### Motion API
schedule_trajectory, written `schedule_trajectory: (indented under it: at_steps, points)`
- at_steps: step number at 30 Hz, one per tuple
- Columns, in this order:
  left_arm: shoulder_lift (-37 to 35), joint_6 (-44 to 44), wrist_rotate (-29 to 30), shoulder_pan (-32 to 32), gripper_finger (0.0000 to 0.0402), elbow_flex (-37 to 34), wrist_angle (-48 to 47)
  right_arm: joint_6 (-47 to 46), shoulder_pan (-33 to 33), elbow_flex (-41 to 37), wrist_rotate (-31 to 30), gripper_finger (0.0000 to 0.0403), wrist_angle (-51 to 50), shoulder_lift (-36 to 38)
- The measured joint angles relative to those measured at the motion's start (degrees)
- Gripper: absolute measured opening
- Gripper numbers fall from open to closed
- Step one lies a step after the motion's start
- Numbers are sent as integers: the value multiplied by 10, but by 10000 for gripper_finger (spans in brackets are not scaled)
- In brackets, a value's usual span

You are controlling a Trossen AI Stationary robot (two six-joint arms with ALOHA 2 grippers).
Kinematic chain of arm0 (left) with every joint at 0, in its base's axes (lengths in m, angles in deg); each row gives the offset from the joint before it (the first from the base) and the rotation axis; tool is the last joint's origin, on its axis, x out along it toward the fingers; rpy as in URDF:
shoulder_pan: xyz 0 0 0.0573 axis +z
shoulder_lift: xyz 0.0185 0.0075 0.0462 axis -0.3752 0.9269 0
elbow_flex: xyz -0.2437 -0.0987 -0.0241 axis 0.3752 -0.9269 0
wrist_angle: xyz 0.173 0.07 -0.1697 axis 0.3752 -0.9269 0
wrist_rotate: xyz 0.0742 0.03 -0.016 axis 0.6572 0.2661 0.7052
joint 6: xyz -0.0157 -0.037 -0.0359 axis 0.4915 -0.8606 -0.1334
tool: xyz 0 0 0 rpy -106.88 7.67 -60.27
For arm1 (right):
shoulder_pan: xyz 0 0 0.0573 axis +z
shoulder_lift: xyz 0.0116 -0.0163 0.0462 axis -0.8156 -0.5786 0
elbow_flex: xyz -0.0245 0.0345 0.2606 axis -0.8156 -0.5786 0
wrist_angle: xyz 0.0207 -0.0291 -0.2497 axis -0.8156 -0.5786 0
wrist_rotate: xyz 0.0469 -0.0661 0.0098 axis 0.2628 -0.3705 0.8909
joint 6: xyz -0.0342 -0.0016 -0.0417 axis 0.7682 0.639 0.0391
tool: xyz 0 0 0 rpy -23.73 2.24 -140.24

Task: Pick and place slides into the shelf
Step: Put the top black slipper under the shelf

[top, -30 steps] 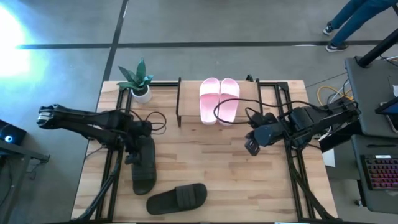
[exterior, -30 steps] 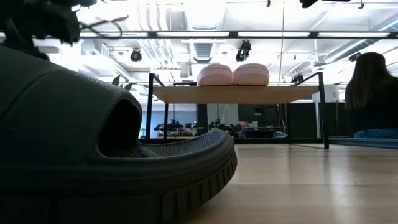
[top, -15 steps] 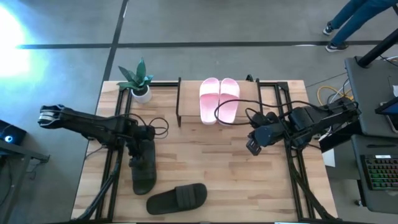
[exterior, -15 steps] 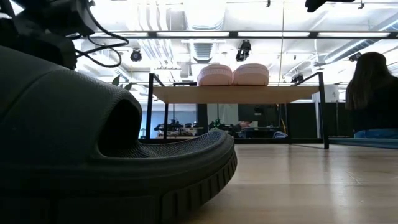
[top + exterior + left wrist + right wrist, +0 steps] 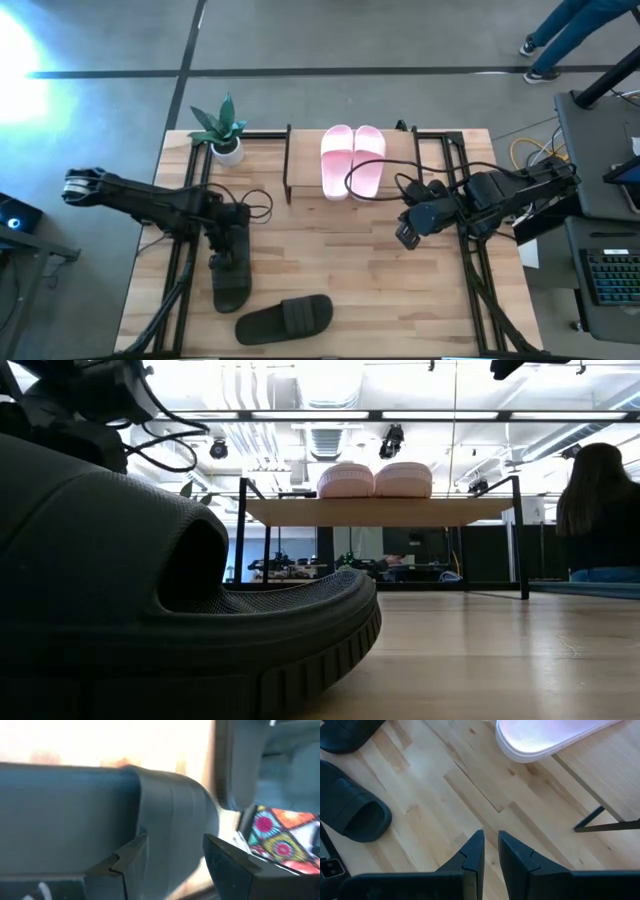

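Observation:
A dark slide (image 5: 232,285) lies flat near the table's left side, lengthwise from far to near. My left gripper (image 5: 225,245) is low over its strap, part open. A second dark slide (image 5: 285,318) lies near the table's near edge and fills the low view (image 5: 150,590). Two pale pink slides (image 5: 352,160) sit side by side on the shelf (image 5: 400,512). My right gripper (image 5: 407,232) hovers over bare table on the right, near the shelf, its fingers (image 5: 475,852) almost together and holding nothing. My left gripper (image 5: 175,850) has the dark slide's strap, near the slide's middle, between its two open fingers. It comes from above, pointing down. The slide still lies on the table.
A small potted plant (image 5: 222,130) stands at the table's far left corner. Black frame rails run along both sides of the table. A person (image 5: 595,510) sits in the room beyond. Bare wood lies between the two arms.
My left gripper has come down toward the dark slide. The slides and my right arm have kept still.

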Motion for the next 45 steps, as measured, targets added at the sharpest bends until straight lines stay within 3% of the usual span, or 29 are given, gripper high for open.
schedule_trajectory:
  at_steps: [5,9,23,30,33,42,45]
  points:
    - [-19,0,71,0,177,0,0,0,0,0,0,47,0,0]
    - [-22,-1,87,0,177,0,0,-2,0,0,0,47,0,0]
    - [19,-6,-88,0,177,-37,5,-11,0,0,0,47,0,0]
    - [31,-7,-113,0,174,-33,30,-11,0,0,0,47,0,0]
    - [41,-8,-117,-1,148,-35,40,-11,0,0,-1,47,0,0]
    - [88,-67,-111,-1,19,-34,168,-11,0,0,-15,47,0,0]
    - [87,-71,-112,-2,6,-28,178,-11,0,0,-15,47,0,0]
